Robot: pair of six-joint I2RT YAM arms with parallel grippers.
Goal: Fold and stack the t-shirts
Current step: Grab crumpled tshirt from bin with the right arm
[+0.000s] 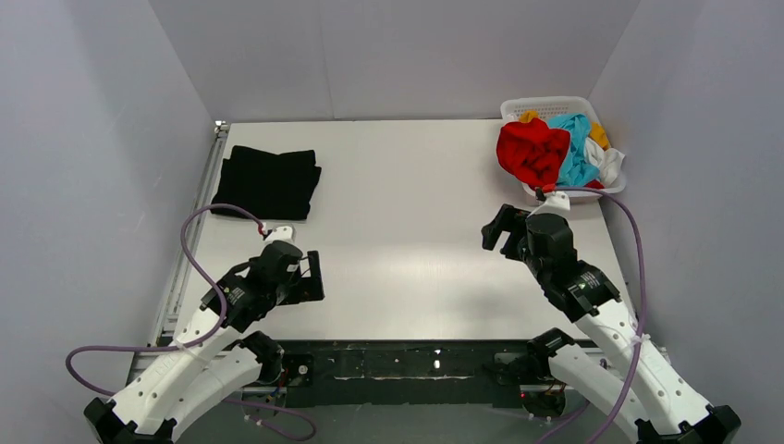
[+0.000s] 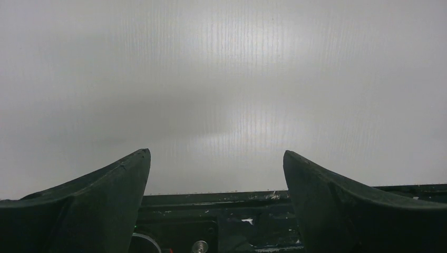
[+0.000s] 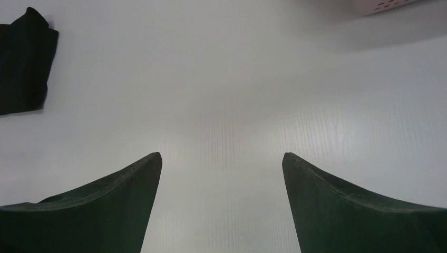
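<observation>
A folded black t-shirt (image 1: 268, 181) lies flat at the table's far left; its edge also shows in the right wrist view (image 3: 23, 63). A bright red t-shirt (image 1: 532, 151) is bunched on top of a white lattice basket (image 1: 545, 106) at the far right, with a cyan one (image 1: 578, 148), a white one (image 1: 610, 165) and an orange-yellow one (image 1: 599, 134) beside it. My left gripper (image 1: 312, 276) is open and empty over the near left of the table, also seen in its wrist view (image 2: 216, 155). My right gripper (image 1: 499, 229) is open and empty, just in front of the basket (image 3: 221, 157).
The white table (image 1: 407, 231) has grey walls on three sides. A metal rail (image 1: 199, 199) runs along its left edge. The black base frame (image 2: 211, 211) with the arm mounts lies along the near edge. A purple cable (image 1: 624, 222) loops by the basket.
</observation>
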